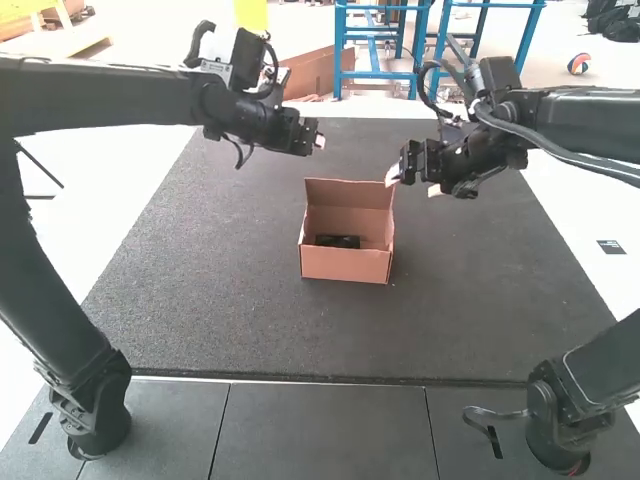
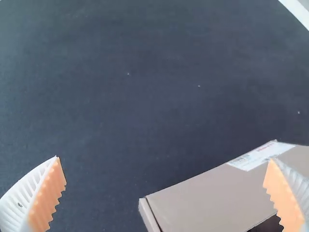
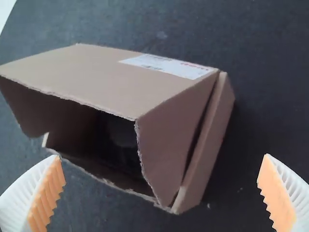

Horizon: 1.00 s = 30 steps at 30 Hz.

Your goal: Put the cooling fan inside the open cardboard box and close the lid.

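An open cardboard box (image 1: 346, 244) stands in the middle of the dark mat, its lid upright at the back. The black cooling fan (image 1: 338, 240) lies inside it on the bottom. My left gripper (image 1: 312, 138) hangs above and behind the box's back left corner, open, with nothing between its fingers (image 2: 46, 193). The box lid (image 2: 217, 198) lies just below it. My right gripper (image 1: 404, 162) hovers at the box's back right corner, open and empty. Its view looks down on the box (image 3: 120, 116), with the fan a dark shape inside (image 3: 116, 142).
The dark mat (image 1: 200, 260) covers most of the table, with bare room on every side of the box. Pale table margins (image 1: 80, 210) run along the left and right. Both arm bases stand at the near edge.
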Tool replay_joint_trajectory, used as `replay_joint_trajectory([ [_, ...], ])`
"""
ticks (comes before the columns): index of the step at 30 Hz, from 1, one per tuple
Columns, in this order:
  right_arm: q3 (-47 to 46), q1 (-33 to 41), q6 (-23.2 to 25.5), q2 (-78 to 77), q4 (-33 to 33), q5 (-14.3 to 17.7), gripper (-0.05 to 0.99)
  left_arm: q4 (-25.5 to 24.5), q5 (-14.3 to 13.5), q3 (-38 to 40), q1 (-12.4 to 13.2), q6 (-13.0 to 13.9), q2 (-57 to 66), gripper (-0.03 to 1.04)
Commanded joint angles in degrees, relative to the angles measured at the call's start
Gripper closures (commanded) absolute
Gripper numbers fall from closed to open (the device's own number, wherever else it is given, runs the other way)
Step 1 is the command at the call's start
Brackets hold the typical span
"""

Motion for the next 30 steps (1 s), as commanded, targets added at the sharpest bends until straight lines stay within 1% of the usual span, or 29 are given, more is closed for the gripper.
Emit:
replay_joint_trajectory([
  [1,1.2,-2.5,0.3,-3.0,0.6,1.5,0.01,0.5,-0.8,3.5,-1.9,0.6,2.1,0.04],
  [2,1.1,-3.3,0.0,-3.6,0.9,2.8,0.01,0.5,-0.8,4.1,-2.3,0.6,2.8,0.04],
  [4,0.9,-4.6,-0.8,-4.4,2.1,6.5,0.01,0.5,-1.0,5.2,-2.8,0.6,4.3,0.04],
  [6,0.8,-6.0,-3.3,-4.9,2.5,10.0,0.01,0.3,-1.4,6.1,-3.2,0.6,5.6,0.04],
  [9,1.0,-8.1,-5.4,-4.9,2.8,14.2,0.02,-0.8,-2.5,7.1,-3.7,0.6,7.6,0.04],
  [10,1.1,-8.9,-5.6,-4.9,3.1,14.9,0.02,-1.4,-2.8,7.2,-3.9,0.6,8.1,0.04],
  [15,2.0,-12.5,-6.0,-4.9,2.9,14.6,0.02,-4.2,-2.9,7.1,-4.6,0.6,9.3,0.04],
  [20,2.1,-13.7,-6.0,-4.9,1.9,13.7,0.02,-9.0,-2.8,6.3,-5.0,0.8,9.4,0.04],
  [24,2.3,-14.0,-6.0,-5.0,0.6,11.8,0.02,-12.6,-2.7,5.1,-5.7,1.0,9.1,0.04],
  [25,2.2,-14.0,-5.9,-4.9,0.4,10.9,0.02,-13.0,-2.6,4.5,-5.8,1.0,8.9,0.04],
  [27,2.2,-14.0,-5.9,-4.9,0.4,10.5,0.02,-13.0,-2.6,3.0,-6.1,1.0,8.6,0.04],
  [30,2.2,-14.0,-5.6,-5.0,-0.3,8.9,0.02,-12.0,-2.8,-0.2,-6.6,1.1,8.5,0.04],
])
